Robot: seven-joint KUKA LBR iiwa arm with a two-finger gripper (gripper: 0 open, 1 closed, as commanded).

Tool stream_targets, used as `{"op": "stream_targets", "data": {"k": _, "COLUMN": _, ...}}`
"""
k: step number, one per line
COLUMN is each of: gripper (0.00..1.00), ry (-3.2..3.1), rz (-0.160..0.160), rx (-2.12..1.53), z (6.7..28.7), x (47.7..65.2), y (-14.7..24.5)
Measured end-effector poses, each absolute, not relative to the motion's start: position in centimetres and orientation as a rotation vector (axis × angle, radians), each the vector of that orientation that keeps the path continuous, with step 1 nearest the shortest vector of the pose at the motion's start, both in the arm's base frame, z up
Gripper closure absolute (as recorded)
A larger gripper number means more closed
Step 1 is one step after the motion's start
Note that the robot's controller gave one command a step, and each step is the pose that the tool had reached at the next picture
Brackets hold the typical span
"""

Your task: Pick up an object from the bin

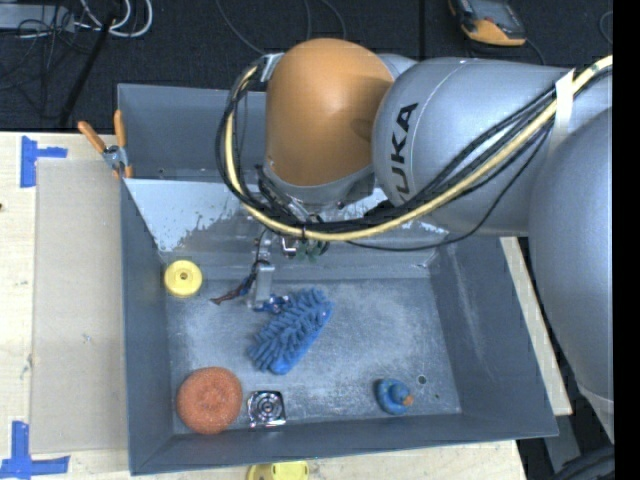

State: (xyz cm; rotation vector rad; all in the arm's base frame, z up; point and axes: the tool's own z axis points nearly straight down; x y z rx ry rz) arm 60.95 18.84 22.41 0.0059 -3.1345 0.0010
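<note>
Blue shaggy duster head (pixel 290 330) lies mid-bin (pixel 140 298), with the gripper (pixel 262 286) right at its upper-left end. Honestly can't tell if it's open or closed. Yellow disc (pixel 182 278) sits to the left, orange scrubber (pixel 209 400) in the near-left corner.

You have the bin (pixel 450 298) with five loose things on its floor. The duster (pixel 290 330) lies near the middle, slanting from front left to rear right in your view. The wheel (pixel 182 278) sits to its left, near the left wall. The pad (pixel 209 400) lies in the front left corner, with the clip (pixel 266 408) just beside it on the right. The knob (pixel 393 396) lies front right, well apart from the clip. The gripper (pixel 263 288) hangs just behind the duster, right of the wheel.
</note>
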Motion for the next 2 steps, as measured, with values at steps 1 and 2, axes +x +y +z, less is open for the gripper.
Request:
{"op": "stream_targets", "data": {"k": 1, "gripper": 0.0, "ry": -3.142, "rz": -0.001, "rx": 0.001, "z": 23.0, "x": 61.1, "y": 18.8}}
{"op": "stream_targets", "data": {"k": 2, "gripper": 0.0, "ry": -3.145, "rz": -0.003, "rx": 0.032, "z": 17.5, "x": 57.1, "y": 14.7}}
